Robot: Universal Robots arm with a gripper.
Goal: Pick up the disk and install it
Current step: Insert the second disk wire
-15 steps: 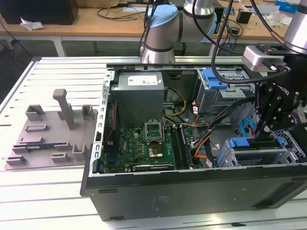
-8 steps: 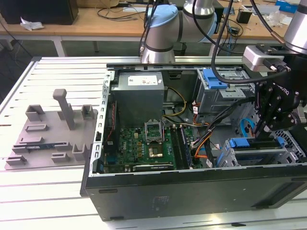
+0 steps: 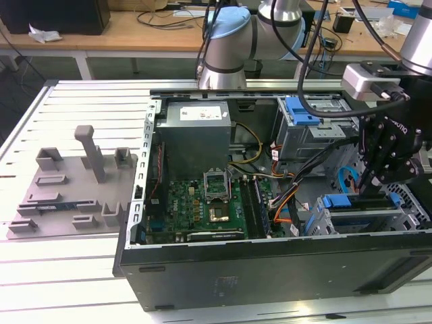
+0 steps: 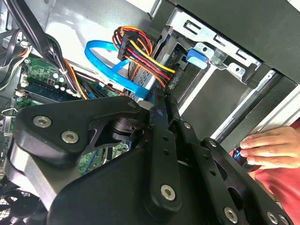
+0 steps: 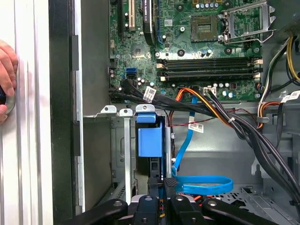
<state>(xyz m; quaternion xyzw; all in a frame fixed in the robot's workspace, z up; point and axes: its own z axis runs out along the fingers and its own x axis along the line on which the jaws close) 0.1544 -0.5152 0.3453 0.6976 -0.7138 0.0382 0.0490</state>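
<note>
The disk [image 5: 150, 140] stands edge-on in a slot of the silver drive cage [image 5: 123, 154], its bright blue rail facing the first wrist view. In the exterior view the disk's blue rail [image 3: 337, 201] shows at the case's front right corner, in the drive cage [image 3: 378, 219]. My gripper [image 5: 163, 183] is directly over the disk's outer end, its black fingers [image 4: 158, 123] close together on the disk's dark edge. In the exterior view the gripper [image 3: 368, 181] hangs just above the cage.
Orange, red and black power wires [image 4: 140, 49] and a blue flat cable [image 5: 206, 183] run close by the slot. A person's hand [image 4: 272, 147] shows beyond the case's edge. The motherboard [image 3: 202, 202], power-supply box [image 3: 196, 135] and upper bay with a blue clip [image 3: 300, 111] fill the case. A grey fixture [image 3: 67, 182] lies on the exterior view's left.
</note>
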